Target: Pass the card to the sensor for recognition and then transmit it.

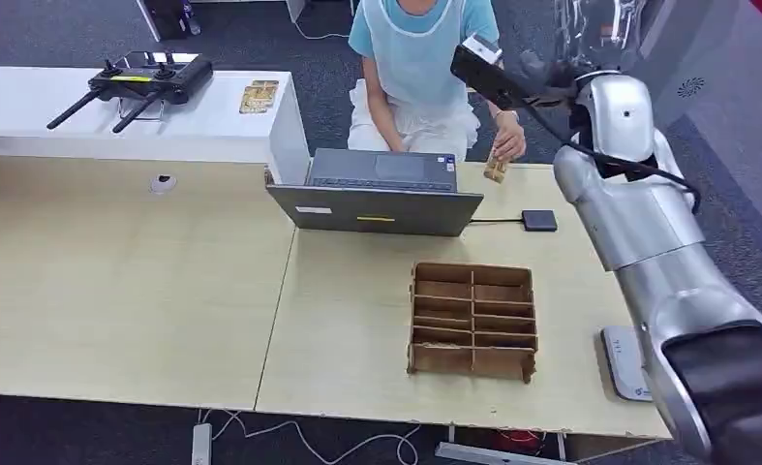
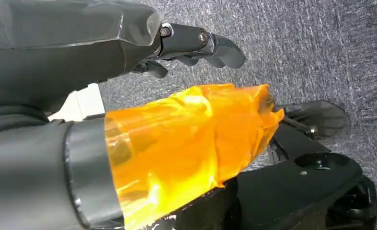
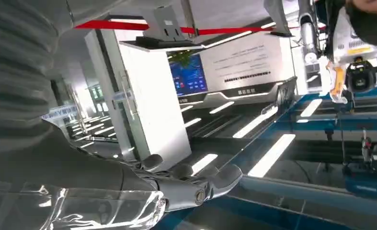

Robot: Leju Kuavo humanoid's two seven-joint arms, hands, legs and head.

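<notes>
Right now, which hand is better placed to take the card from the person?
Right. The right hand is raised near the person's hand holding the card; the left hand hangs over the floor.

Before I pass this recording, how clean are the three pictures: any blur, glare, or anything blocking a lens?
Head view: evenly lit and sharp, soft shadows on the table; the right arm covers the right side. Left wrist view: the left hand is sharp against carpet, but the orange film glares and blocks much of the frame. Right wrist view: tilted, bright light strips, the right hand slightly soft.
</notes>
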